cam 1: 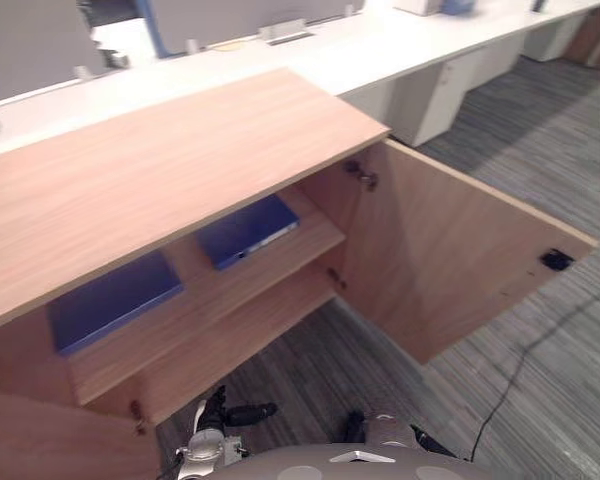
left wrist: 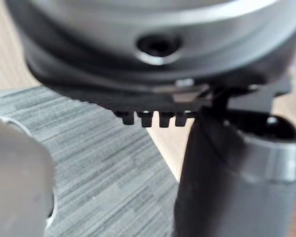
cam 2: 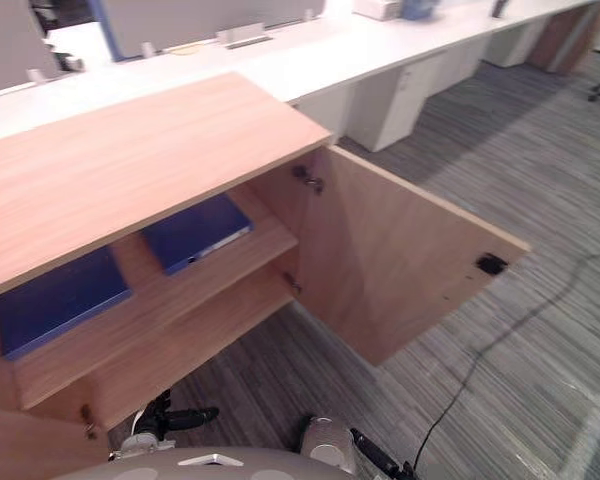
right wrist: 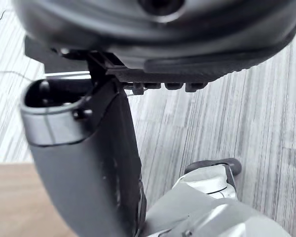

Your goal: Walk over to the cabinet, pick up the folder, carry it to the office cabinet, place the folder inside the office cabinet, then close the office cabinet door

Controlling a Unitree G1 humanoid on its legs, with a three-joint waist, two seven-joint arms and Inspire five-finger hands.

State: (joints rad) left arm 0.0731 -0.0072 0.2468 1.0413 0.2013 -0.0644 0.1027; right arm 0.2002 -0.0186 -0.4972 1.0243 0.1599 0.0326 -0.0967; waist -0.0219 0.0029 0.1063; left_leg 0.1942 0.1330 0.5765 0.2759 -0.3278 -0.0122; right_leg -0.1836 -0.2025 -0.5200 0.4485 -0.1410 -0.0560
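The wooden office cabinet stands open before me. On its upper shelf lie two flat blue folders, one towards the right and one towards the left. The right door swings wide out over the carpet, with a small black fitting near its outer edge. My left hand hangs low in front of the cabinet's bottom shelf, fingers relaxed and holding nothing. My right hand hangs low near the open door's foot, also open and holding nothing.
Part of the left door shows at the lower left, also open. A long white desk with white pedestal units runs behind the cabinet. Grey striped carpet lies to the right of the door.
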